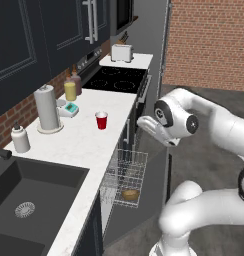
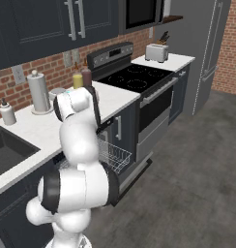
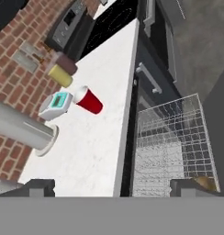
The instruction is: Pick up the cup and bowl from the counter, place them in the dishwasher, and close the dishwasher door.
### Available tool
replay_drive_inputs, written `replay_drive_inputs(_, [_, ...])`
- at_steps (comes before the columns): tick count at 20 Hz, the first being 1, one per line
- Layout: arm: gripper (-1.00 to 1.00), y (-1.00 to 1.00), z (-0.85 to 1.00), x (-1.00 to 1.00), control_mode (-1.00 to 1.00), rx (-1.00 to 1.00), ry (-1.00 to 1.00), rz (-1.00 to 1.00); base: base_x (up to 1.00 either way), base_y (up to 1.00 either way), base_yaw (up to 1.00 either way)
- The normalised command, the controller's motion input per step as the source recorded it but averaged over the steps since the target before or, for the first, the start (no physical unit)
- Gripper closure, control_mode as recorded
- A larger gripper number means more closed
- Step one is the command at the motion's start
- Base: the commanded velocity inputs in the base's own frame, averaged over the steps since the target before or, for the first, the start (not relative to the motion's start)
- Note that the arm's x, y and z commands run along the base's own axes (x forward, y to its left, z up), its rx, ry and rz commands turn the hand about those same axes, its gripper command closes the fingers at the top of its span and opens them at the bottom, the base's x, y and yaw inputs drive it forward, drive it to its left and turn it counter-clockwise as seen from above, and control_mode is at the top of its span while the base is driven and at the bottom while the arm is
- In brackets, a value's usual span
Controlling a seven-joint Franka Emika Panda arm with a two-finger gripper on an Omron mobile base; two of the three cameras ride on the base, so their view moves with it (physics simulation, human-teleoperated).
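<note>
the gripper (image 3: pixel 112 187) hangs above the counter (image 3: pixel 98 137) edge, its fingers spread with nothing between them. the bowl (image 1: pixel 130 194) already sits in the dishwasher's pulled-out rack (image 1: pixel 125 176), so the cup (image 1: pixel 101 120) seems next: it stands upright on the counter, calling for a reach forward and down. no writing is legible anywhere.
</note>
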Motion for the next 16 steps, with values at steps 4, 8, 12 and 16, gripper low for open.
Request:
replay_drive_inputs(4, [-1.00, 0.39, 1.00, 0.96, -1.00, 0.11, 0.38, 0.00, 0.00, 0.00, 0.00])
replay_drive_inputs(8, [-1.00, 0.34, 0.51, 0.84, -1.00, 0.07, 0.48, 0.00, 0.00, 0.00, 0.00])
replay_drive_inputs(12, [-1.00, 0.19, 0.01, 0.76, -1.00, 0.05, 0.55, 0.00, 0.00, 0.00, 0.00])
replay_drive_inputs(16, [-1.00, 0.01, 0.06, 0.79, -1.00, 0.06, 0.47, 0.00, 0.00, 0.00, 0.00])
